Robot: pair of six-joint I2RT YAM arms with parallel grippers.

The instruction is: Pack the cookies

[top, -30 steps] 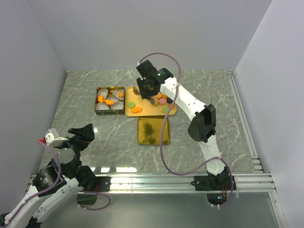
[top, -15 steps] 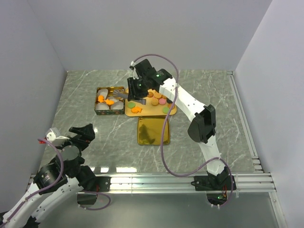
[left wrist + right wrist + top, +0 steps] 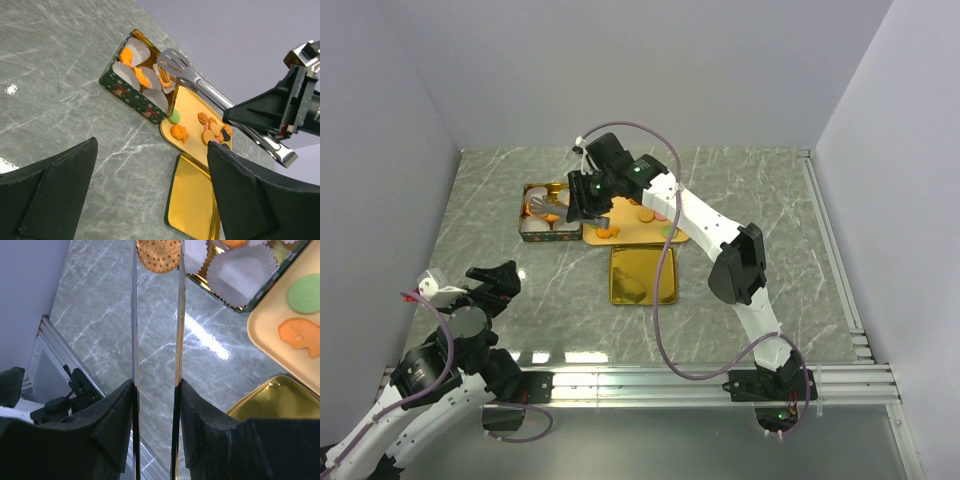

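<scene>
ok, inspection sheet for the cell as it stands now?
Surface: grey marbled table, glare near the front.
Job's things: cookies on the gold tray, more in the tin among paper cups; one round cookie in the tongs over the tin.
Clutter: gold lid on the table, on the tray's near side.
Grippers: right gripper shut on the tongs; left gripper open, empty.
Cables: purple cable loops off the right arm; another on the left arm.
Surroundings: plain walls; aluminium rail at the near edge.
</scene>
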